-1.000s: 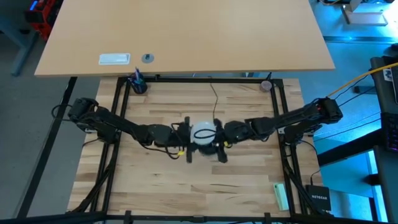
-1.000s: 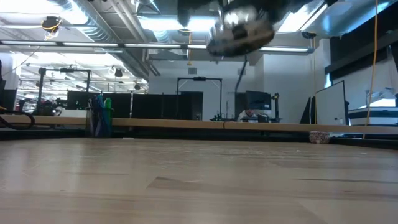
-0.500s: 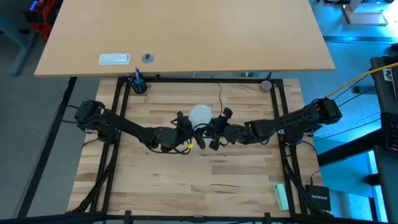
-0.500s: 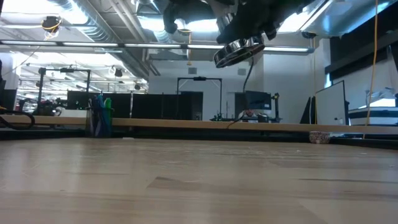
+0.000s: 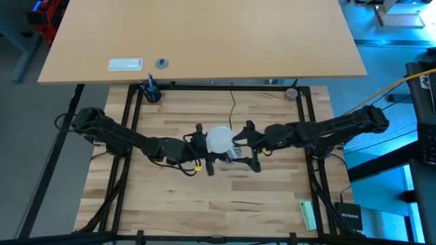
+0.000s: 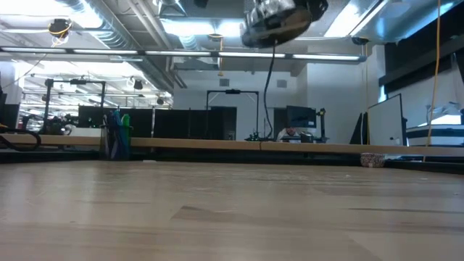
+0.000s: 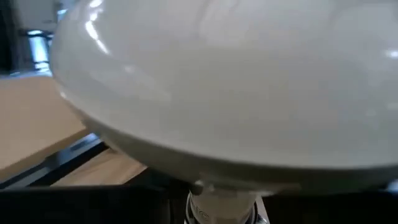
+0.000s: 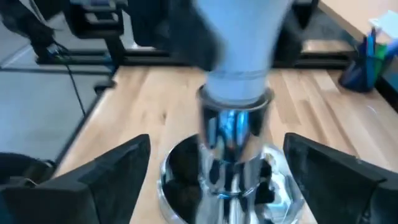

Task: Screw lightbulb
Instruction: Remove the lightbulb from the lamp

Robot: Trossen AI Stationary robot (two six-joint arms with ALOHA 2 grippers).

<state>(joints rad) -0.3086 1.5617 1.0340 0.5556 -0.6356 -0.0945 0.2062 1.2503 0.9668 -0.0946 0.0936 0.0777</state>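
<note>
A: Where does the lightbulb [image 5: 219, 139] sit relative to the two grippers?

B: Right between them, held up off the table. The left gripper [image 5: 202, 144] comes in from one side, and its wrist view is filled by the frosted dome [image 7: 236, 87], so the bulb is directly ahead of it and very close. I judge its jaws are pressed together on the lightbulb, though the fingers themselves show only as dark shapes along the bottom edge.

A: And the right gripper [image 5: 249, 145]?

B: Its fingers [image 8: 118, 163] stand spread wide, one on each side of the silver metal socket [image 8: 233, 134], touching neither side as far as I can tell. The bulb's neck enters the socket from above, so bulb and socket share one long axis standing roughly upright, across the line between the grippers.

A: So which arm is nearer the socket?

B: The right. For another turn it would need to close around the socket where it already brackets it.

A: Anything you can't settle?

B: How deep the thread is seated; the joint is blurred. In the low view only the socket's underside [image 6: 279, 25] and the thin black cord [image 6: 269, 80] show, with both grippers cut off above. What carries the socket's weight with the right jaws apart, I cannot tell.
</note>
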